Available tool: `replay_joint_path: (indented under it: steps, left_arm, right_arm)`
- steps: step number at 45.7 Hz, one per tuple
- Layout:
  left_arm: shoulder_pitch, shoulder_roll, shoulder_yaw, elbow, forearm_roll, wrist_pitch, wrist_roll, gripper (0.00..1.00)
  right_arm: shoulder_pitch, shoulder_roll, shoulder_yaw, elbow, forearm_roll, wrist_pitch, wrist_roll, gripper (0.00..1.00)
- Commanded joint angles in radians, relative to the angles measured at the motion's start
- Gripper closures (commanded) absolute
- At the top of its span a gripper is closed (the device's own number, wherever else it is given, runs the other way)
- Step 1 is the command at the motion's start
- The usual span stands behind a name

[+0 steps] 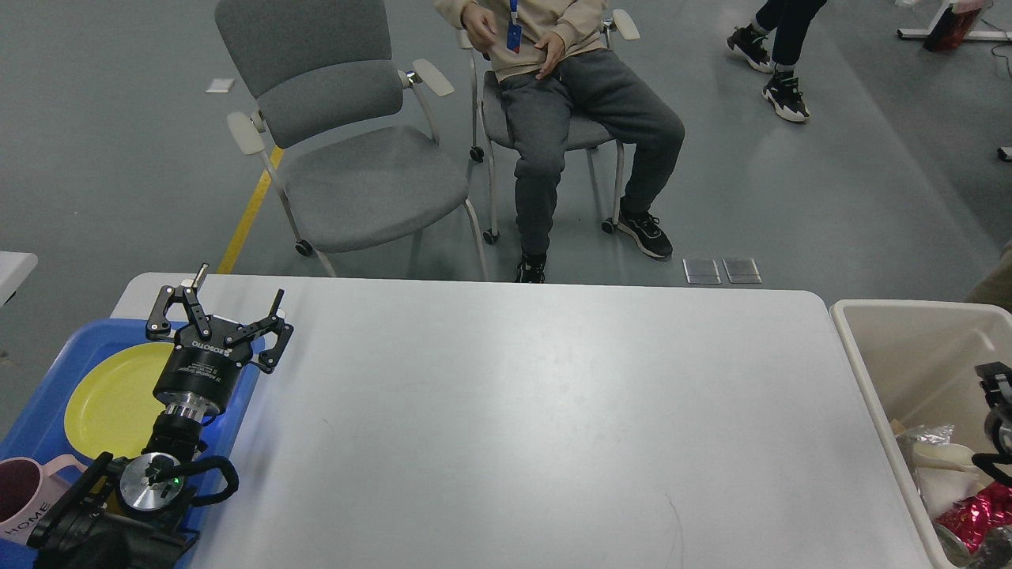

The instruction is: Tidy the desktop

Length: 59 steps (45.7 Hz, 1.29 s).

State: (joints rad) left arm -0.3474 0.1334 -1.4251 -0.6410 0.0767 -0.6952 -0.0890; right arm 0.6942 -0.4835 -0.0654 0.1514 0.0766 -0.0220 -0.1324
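The desktop (514, 411) is a large white tabletop with rounded corners, and nothing lies on its bare surface. My left gripper (237, 294) is open and empty. It hovers over the far right edge of the blue tray (39, 411), at the table's left side. My right gripper (998, 395) shows only partly at the right edge, above the beige bin (862, 363). Its fingers cannot be told apart.
The tray holds a yellow plate (111, 395) and a pink mug (20, 498). The bin holds crumpled white wrapping (941, 474) and red foil (976, 514). Beyond the table stand a grey chair (356, 174) and a seated person (577, 118).
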Motion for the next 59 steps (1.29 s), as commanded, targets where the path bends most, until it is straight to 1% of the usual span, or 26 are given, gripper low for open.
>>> replay_joint_path:
  steps: [1, 6, 10, 15, 18, 21, 24, 26, 28, 30, 35, 39, 42, 46, 56, 59]
  left_arm:
    - [-0.001, 0.0, 0.0, 0.0, 0.0, 0.0, 0.0, 0.04]
    - [0.001, 0.0, 0.0, 0.0, 0.0, 0.0, -0.002, 0.04]
    - [-0.001, 0.0, 0.0, 0.0, 0.0, 0.0, 0.0, 0.04]
    - [0.001, 0.0, 0.0, 0.0, 0.0, 0.0, -0.001, 0.04]
    - [0.001, 0.0, 0.0, 0.0, 0.0, 0.0, -0.001, 0.04]
    - [0.001, 0.0, 0.0, 0.0, 0.0, -0.001, -0.002, 0.04]
    - [0.001, 0.0, 0.0, 0.0, 0.0, 0.0, -0.002, 0.04]
    - [0.001, 0.0, 0.0, 0.001, 0.0, 0.0, -0.002, 0.04]
    - [0.001, 0.0, 0.0, 0.0, 0.0, -0.001, -0.002, 0.04]
    - [0.001, 0.0, 0.0, 0.0, 0.0, 0.0, -0.002, 0.04]
    - [0.001, 0.0, 0.0, 0.0, 0.0, -0.001, -0.002, 0.04]
    - [0.001, 0.0, 0.0, 0.0, 0.0, -0.001, -0.002, 0.04]
    - [0.001, 0.0, 0.0, 0.0, 0.0, -0.001, -0.002, 0.04]
    - [0.001, 0.0, 0.0, 0.0, 0.0, -0.001, -0.002, 0.04]
    - [0.001, 0.0, 0.0, 0.0, 0.0, -0.001, -0.002, 0.04]
    - [0.001, 0.0, 0.0, 0.0, 0.0, -0.001, -0.002, 0.04]
  right_arm:
    - [0.028, -0.044, 0.231, 0.1, 0.0, 0.0, 0.008, 0.0]
    - [0.027, -0.087, 0.468, 0.206, 0.0, 0.002, 0.063, 0.0]
    - [0.011, -0.099, 0.651, 0.266, -0.001, 0.008, 0.093, 0.0]
    - [-0.03, -0.092, 0.85, 0.356, -0.001, 0.01, 0.096, 0.0]
    - [-0.074, -0.087, 0.95, 0.439, -0.001, 0.02, 0.099, 0.0]
    - [-0.139, -0.081, 1.038, 0.514, -0.012, 0.046, 0.103, 0.0]
    - [-0.196, -0.078, 1.113, 0.557, -0.023, 0.085, 0.103, 0.0]
    - [-0.217, -0.067, 1.15, 0.579, -0.04, 0.109, 0.114, 0.0]
    - [-0.231, -0.043, 1.174, 0.593, -0.063, 0.132, 0.137, 0.0]
    - [-0.248, -0.009, 1.197, 0.597, -0.092, 0.151, 0.171, 0.0]
    - [-0.308, 0.058, 1.271, 0.617, -0.185, 0.207, 0.272, 0.0]
    - [-0.355, 0.12, 1.329, 0.634, -0.238, 0.241, 0.318, 0.0]
    - [-0.386, 0.169, 1.361, 0.64, -0.27, 0.247, 0.353, 0.0]
    - [-0.398, 0.197, 1.378, 0.64, -0.322, 0.247, 0.39, 0.0]
    - [-0.412, 0.197, 1.389, 0.631, -0.322, 0.244, 0.471, 0.0]
    - [-0.427, 0.197, 1.401, 0.649, -0.32, 0.249, 0.484, 0.0]
